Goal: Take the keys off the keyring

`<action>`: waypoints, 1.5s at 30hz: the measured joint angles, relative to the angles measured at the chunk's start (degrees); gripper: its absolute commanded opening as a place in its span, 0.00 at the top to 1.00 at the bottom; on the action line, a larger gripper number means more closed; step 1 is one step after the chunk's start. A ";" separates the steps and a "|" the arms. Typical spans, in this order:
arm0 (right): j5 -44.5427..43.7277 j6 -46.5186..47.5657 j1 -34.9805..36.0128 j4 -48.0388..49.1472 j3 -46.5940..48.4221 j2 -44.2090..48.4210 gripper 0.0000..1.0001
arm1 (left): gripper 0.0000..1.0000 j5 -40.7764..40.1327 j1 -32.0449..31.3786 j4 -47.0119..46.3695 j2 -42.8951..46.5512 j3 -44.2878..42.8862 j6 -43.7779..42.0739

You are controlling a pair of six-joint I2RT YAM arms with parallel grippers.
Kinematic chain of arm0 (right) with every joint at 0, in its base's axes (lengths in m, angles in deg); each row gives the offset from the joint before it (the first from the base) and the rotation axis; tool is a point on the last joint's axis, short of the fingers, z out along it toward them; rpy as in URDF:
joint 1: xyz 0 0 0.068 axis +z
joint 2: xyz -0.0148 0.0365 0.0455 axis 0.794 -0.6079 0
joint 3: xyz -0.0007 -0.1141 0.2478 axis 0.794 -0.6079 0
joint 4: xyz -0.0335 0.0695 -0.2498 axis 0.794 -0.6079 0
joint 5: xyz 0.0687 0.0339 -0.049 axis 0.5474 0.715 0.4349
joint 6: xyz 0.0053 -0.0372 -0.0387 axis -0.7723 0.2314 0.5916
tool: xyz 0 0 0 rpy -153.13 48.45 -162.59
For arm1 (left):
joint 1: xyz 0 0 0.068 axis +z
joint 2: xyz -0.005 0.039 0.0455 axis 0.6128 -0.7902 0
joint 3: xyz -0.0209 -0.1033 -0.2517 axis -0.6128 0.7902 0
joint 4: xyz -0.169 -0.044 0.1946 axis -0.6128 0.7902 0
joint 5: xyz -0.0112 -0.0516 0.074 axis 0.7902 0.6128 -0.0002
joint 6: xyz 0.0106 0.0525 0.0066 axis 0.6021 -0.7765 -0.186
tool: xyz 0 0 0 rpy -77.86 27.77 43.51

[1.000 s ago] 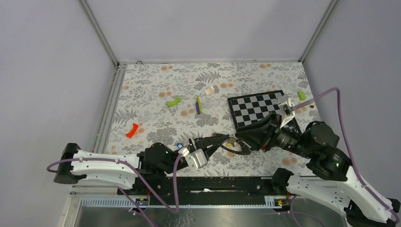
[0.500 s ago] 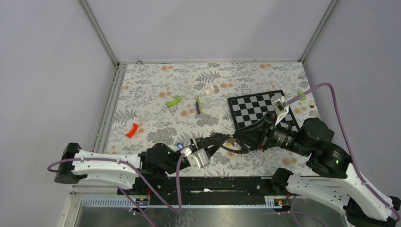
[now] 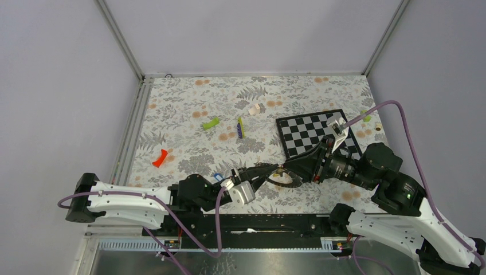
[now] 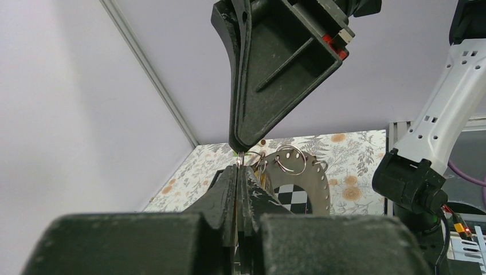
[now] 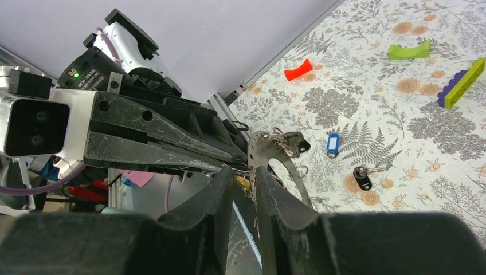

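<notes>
At the near middle of the floral-printed worktop (image 3: 189,114), the two black plastic grippers meet tip to tip above the cloth. The left gripper (image 4: 238,171) has its flat fingers pressed fully together, pinching the rim of the keyring (image 4: 318,183), a large flat silvery metal hoop pierced with a row of small round holes, which it holds tilted clear of the surface. A thin wire loop (image 4: 289,160) hangs through one of those holes.

In the right wrist view, the right gripper (image 5: 243,171) has its scuffed, wedge-shaped fingers a narrow gap apart, right at the hoop's edge. A bit of yellow plastic tag and some fine wire loops sit in that gap; whether the fingers actually pinch them cannot be told. A dark-headed key (image 5: 295,140) still hangs on the hoop.

A small black-headed key and a blue rectangular tag with no key on it lie loose on the cloth just beyond the hoop.

Farther off lie a curved red block (image 3: 160,158), a lime-green block (image 3: 210,123), a thin yellow-green and purple stick (image 3: 240,127) and a black-and-white checkered board (image 3: 309,132).
</notes>
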 measured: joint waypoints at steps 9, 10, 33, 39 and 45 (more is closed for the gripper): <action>-0.48 0.00 0.00 -0.24 0.00 0.22 0.72 | 1.00 -0.02 -0.04 -0.09 0.00 0.00 0.00; -0.48 0.00 0.00 -0.24 0.00 0.24 0.71 | 1.00 -0.02 -0.04 -0.11 0.00 0.00 0.00; -0.24 0.00 0.00 -0.44 -0.02 0.94 0.72 | 1.00 0.00 -0.04 -0.15 0.00 0.09 0.02; -0.22 0.00 0.00 -2.08 -0.02 0.90 0.73 | 1.00 0.00 -0.04 -0.13 0.00 0.09 0.00; 0.35 0.00 0.00 -2.82 -0.02 0.66 0.75 | 1.00 0.00 -0.04 -0.13 0.00 0.09 0.00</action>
